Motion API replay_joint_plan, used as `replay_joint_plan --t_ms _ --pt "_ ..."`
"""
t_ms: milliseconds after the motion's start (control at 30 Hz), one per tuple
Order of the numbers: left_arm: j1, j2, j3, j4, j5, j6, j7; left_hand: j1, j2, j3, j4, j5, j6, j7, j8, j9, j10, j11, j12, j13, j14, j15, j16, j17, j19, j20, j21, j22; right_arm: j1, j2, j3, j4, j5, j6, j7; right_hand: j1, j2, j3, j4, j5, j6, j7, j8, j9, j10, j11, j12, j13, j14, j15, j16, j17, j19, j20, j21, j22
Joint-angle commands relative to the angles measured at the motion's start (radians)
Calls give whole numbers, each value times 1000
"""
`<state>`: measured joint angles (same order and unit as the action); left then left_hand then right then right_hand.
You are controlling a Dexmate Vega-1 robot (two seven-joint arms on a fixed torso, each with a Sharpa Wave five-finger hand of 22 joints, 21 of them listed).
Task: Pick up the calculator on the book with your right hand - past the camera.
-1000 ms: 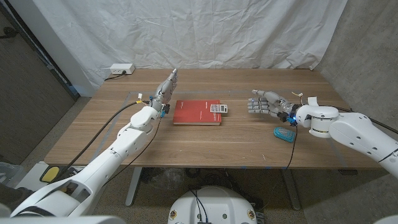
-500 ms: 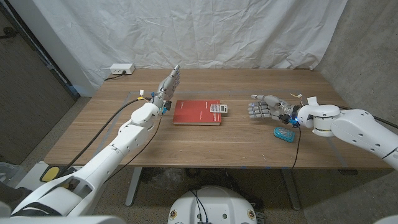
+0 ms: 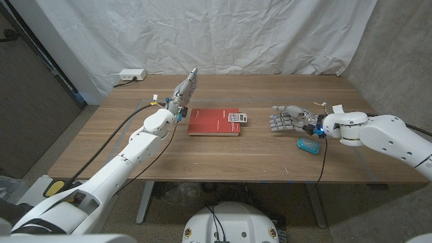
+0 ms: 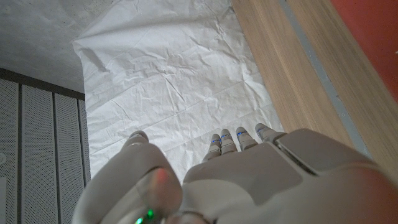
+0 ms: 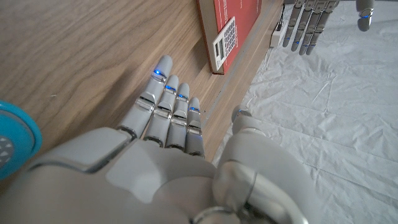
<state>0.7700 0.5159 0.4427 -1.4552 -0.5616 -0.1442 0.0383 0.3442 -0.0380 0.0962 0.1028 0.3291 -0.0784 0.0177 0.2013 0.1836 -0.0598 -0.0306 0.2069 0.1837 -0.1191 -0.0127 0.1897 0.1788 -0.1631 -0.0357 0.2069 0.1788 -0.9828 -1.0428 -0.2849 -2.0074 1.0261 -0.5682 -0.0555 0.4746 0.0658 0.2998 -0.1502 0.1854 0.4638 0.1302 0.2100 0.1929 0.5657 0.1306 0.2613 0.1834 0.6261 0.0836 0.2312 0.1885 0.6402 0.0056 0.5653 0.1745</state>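
Note:
A small white calculator (image 3: 235, 117) lies on the right end of a red book (image 3: 214, 121) at the table's middle; in the right wrist view the calculator (image 5: 224, 43) and the book (image 5: 227, 17) lie ahead of my fingers. My right hand (image 3: 285, 117) (image 5: 171, 121) hovers right of the book, a short gap away, fingers partly bent and close together, holding nothing. My left hand (image 3: 185, 90) (image 4: 236, 168) is raised just left of the book's far corner, fingers extended, empty.
A blue oval object (image 3: 310, 145) (image 5: 11, 140) lies on the table below my right wrist. A white power strip (image 3: 132, 75) sits at the far left corner. A white cloth backdrop (image 3: 216, 34) hangs behind the wooden table (image 3: 216, 158).
My left hand has risen and moved slightly farther from me. My right hand has shifted slightly toward the table's front. Book and calculator have not moved.

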Motion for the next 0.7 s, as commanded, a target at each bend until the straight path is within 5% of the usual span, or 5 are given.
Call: replay_joint_plan --t_ms 33,700 --pt "10 34 -1 -69 13 61 31 12 1 -2 -1 6 2 3 1 5 3 -5 -1 5 3 1 -2 2 -4 -31 -1 4 34 25 -12 2 29 -40 -28 16 -6 11 -4 9 25 -4 8 5 6 2 -4 5 13 1 1 2 16 9 0 5" --pt "41 59 -23 -103 16 35 37 16 2 -5 -3 6 1 1 0 6 -1 -5 -2 5 1 2 -3 2 -7 -27 -3 4 147 97 -83 41 36 -142 -77 114 -32 42 -32 22 -21 -3 -11 7 30 -2 -6 5 71 -13 0 -1 70 1 8 8"
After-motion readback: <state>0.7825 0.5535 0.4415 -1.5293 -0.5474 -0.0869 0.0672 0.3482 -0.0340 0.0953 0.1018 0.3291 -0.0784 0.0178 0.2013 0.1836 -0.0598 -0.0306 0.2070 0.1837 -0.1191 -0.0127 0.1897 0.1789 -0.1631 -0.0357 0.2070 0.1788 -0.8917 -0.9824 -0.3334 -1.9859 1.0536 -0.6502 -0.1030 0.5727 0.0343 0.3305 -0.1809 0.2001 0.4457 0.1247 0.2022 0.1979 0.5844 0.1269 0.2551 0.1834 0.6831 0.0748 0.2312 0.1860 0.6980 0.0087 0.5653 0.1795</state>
